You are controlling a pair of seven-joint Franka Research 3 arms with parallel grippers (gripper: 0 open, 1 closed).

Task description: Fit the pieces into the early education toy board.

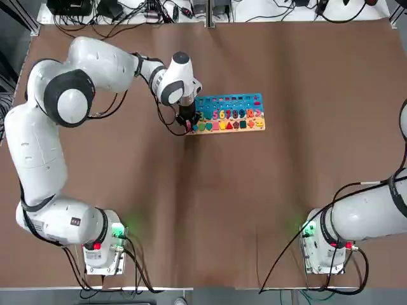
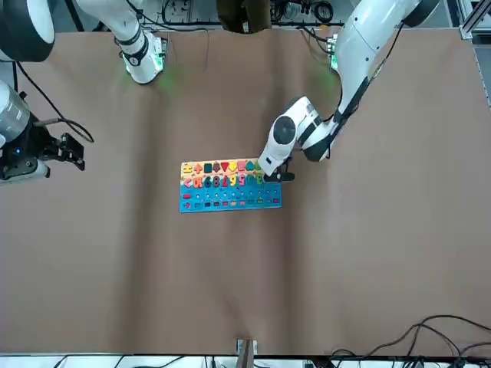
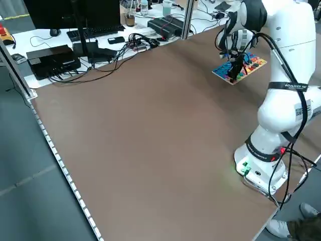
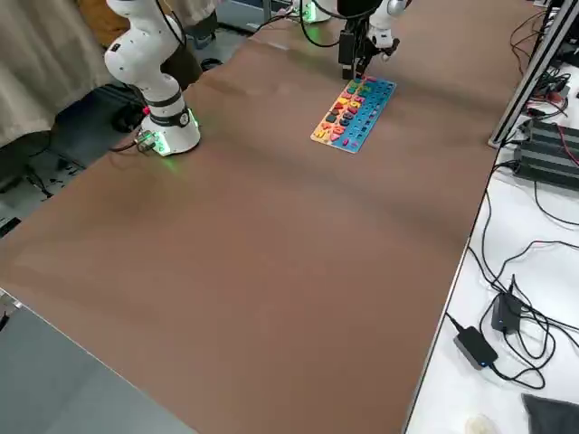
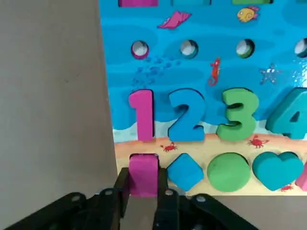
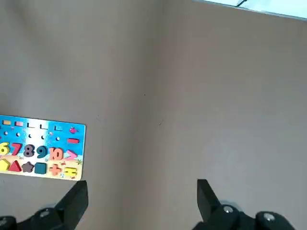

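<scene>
The early education toy board [image 1: 236, 102] lies flat at the table's far middle, its blue top and tan strip filled with coloured numbers and shapes. My left gripper [image 1: 188, 122] hangs over the board's left end, shut on a small pink square piece [image 5: 143, 171]. In the left wrist view the piece stands at the tan strip's corner slot, beside a blue diamond [image 5: 186, 171] and below the pink "1" [image 5: 142, 115]. Whether it is seated in the slot I cannot tell. My right gripper [image 2: 70, 150] is open and holds nothing, far off at the table's right side; the board [image 6: 48, 132] shows in its wrist view.
Bare brown table surrounds the board [image 2: 230, 201] on all sides. Cables and electronics [image 3: 60, 57] lie on a white bench past the table's far edge. The arm bases [image 1: 102, 244] stand at the near edge.
</scene>
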